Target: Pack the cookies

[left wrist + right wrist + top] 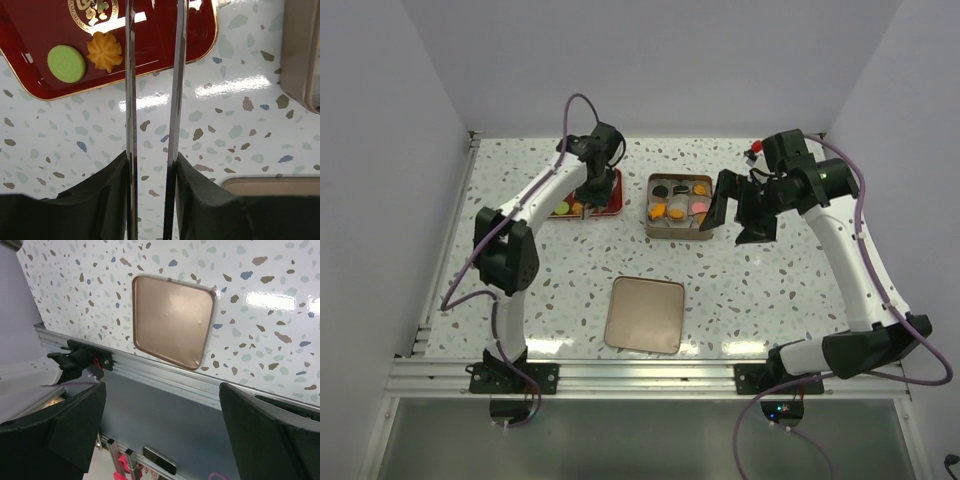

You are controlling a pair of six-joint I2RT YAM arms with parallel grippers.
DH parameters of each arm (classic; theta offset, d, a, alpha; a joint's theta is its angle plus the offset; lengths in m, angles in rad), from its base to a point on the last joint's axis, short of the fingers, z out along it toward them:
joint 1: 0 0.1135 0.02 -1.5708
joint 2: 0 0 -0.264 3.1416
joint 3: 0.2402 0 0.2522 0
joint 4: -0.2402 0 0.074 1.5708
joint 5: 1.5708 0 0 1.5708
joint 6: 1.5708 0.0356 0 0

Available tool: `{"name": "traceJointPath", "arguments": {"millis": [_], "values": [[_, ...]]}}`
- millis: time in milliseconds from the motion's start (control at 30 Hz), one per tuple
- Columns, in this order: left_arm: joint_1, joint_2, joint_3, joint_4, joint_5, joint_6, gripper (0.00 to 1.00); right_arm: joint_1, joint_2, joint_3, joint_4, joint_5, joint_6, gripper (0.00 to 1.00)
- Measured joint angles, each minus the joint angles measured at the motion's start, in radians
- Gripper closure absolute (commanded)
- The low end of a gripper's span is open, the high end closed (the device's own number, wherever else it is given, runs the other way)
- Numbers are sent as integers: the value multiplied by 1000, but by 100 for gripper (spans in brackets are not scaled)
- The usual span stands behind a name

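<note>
Two cookies lie on the red tray (165, 50): a round green one (66, 63) and an orange flower-shaped one (104, 51). More cookies (667, 211) in orange, black, pink and yellow sit in paper cups inside the open tin (651, 222). My left gripper (588, 190) hangs over the red tray (614, 190). The two long thin blades (131, 100) of the tongs it holds stand a little apart with nothing showing between them, and their tips run off the top of the left wrist view. My right gripper (740, 212) is open and empty beside the tin's right side.
The tin's flat lid (645, 315) lies apart near the table's front edge, also seen from the right wrist (172, 320). The aluminium rail (200, 382) borders the front edge. The tin's wall (300, 50) stands to the right of the red tray.
</note>
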Motion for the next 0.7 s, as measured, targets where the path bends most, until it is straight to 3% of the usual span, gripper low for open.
{"name": "traceJointPath", "arguments": {"millis": [133, 333, 700], "values": [[-24, -91, 0, 2, 11, 0, 69, -6, 27, 27, 0, 2, -3, 1], [-145, -196, -2, 15, 56, 0, 70, -10, 49, 37, 1, 2, -3, 1], [-237, -237, -175, 112, 223, 1, 71, -11, 40, 29, 3, 27, 6, 1]]}}
